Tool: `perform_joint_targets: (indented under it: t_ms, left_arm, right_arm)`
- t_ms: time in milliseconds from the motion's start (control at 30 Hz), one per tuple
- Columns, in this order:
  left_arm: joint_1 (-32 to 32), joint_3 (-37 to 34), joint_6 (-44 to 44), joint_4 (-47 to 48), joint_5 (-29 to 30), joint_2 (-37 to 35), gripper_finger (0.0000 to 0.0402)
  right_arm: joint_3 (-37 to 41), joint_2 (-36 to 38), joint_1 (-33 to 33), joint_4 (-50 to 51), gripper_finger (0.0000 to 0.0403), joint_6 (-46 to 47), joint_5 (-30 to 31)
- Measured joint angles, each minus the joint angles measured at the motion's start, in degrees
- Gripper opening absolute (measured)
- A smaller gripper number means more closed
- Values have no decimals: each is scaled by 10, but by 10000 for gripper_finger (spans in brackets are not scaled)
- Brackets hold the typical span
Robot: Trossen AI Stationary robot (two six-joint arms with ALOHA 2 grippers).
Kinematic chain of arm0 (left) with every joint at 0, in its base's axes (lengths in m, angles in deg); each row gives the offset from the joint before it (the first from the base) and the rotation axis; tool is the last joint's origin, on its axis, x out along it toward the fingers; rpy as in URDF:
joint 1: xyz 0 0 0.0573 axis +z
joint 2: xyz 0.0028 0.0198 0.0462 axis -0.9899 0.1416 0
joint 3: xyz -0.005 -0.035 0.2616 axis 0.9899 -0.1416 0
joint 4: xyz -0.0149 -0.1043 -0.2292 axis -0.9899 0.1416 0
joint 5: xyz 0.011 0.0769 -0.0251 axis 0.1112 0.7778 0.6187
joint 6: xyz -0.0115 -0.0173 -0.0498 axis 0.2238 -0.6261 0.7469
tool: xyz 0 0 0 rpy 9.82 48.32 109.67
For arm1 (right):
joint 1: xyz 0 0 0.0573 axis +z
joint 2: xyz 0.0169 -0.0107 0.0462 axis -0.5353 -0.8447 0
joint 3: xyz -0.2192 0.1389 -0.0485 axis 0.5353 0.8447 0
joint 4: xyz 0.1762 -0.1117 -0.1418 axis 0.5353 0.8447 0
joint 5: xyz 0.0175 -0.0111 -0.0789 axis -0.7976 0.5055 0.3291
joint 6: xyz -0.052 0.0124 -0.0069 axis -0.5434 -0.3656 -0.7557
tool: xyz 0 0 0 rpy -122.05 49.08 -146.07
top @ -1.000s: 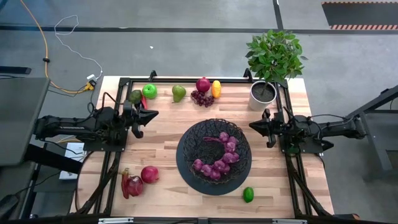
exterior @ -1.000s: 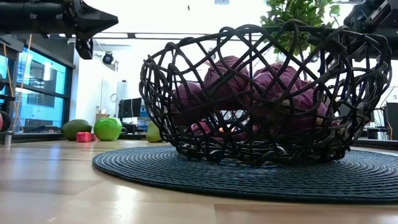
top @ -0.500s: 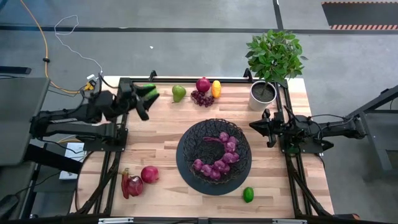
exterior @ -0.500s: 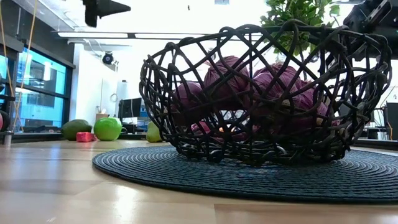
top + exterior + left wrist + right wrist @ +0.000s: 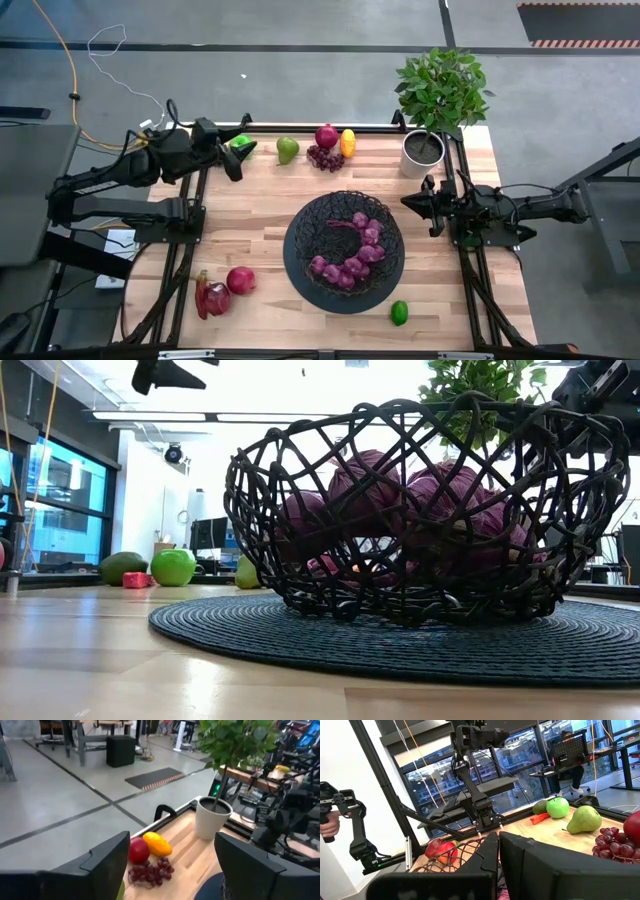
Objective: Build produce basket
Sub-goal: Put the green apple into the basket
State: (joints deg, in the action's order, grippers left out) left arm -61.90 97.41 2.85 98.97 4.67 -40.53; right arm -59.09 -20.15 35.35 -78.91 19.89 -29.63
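While purple onions sit in the basket (image 5: pixel 344 252), the left claw (image 5: pixel 240 157) hovers open above a green apple (image 5: pixel 241 144). The right claw (image 5: pixel 412 203) waits closed beside the basket.

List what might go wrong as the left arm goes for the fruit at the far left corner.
1. The left claw, open, sits above the green apple, which lies close to the avocado and a small red piece near the table edge; a descent could knock one off.
2. The apple is round and may roll away from the closing fingers.
3. The basket already holds purple onions; a dropped apple could bounce out.
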Motion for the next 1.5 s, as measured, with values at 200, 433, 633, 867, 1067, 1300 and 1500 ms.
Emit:
perform_joint_targets:
  t_ms: [200,433,633,867,1067,1300,1500]
  left_arm:
    - [0,0,35,57,62,18,282]
    - [27,0,243,223,166,72,282]
    - [53,-17,384,341,152,137,282]
    - [68,-92,482,327,125,186,282]
    - [88,-160,546,251,123,205,282]
    - [132,-211,571,183,123,231,282]
    - [170,-213,515,121,89,269,282]
  right_arm:
    - [0,0,0,2,0,2,0]
    - [0,0,0,6,0,2,0]
    - [0,0,0,7,0,2,0]
    - [0,0,0,13,0,25,-1]
    - [0,0,0,20,0,26,-2]
    - [0,0,0,20,0,26,-2]
    - [0,0,0,23,0,26,-2]
